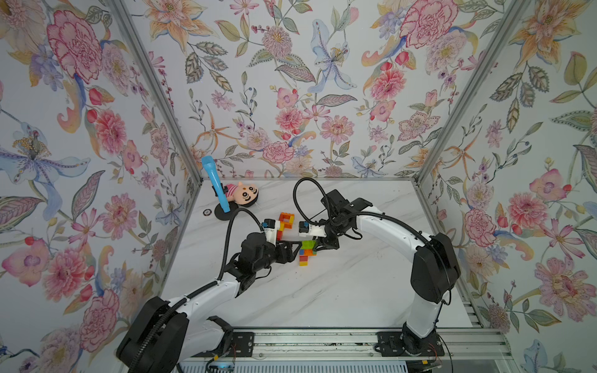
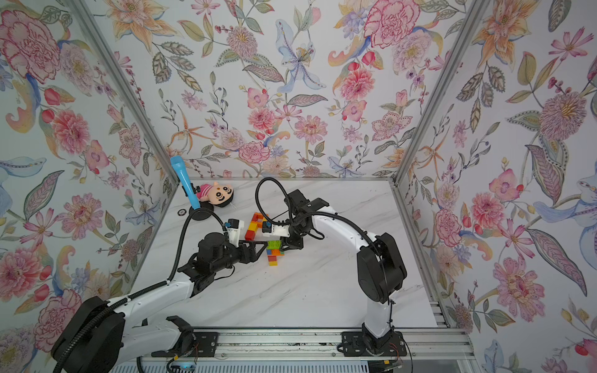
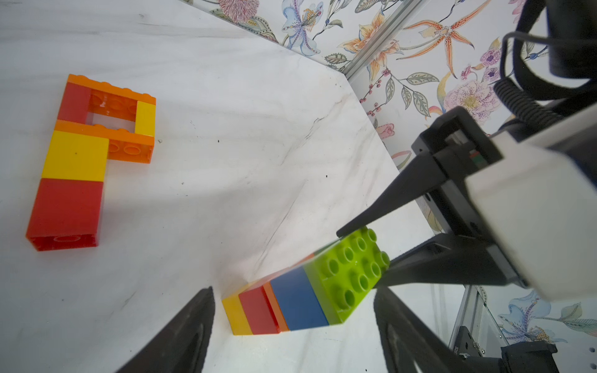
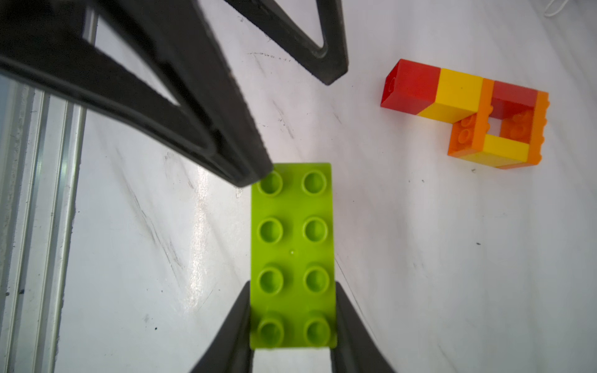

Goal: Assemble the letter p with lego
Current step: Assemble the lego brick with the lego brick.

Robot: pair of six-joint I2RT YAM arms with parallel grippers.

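While my right jaws are clamped on the two long sides of the green brick (image 4: 292, 252), that brick forms the studded top of a lego stack (image 3: 297, 300). Below the green brick, in order, sit blue, orange, red and yellow bricks, with the yellow one at the table (image 1: 339, 290) end. The stack is held roughly upright.

My left jaws stand apart. One finger (image 3: 190, 326) lies by the stack's green top end, the other by its yellow bottom end, with a visible gap to the bricks on both sides. In the right wrist view, one left fingertip (image 4: 245, 161) overlaps a corner of the green brick; contact cannot be confirmed.

Near the stack but apart from it, a P-shaped assembly (image 3: 77, 155) lies flat on the table. Its stem runs red, yellow, red. Two orange plates and one yellow brick close the loop around an open window. In both top views this assembly (image 1: 286, 221) lies farther from my bases than the stack, between my two wrists.

Well apart, at the far left corner, a plush doll (image 1: 244, 193) lies just beside a blue microphone-shaped object (image 1: 214, 184) on a black round base (image 1: 223, 214).
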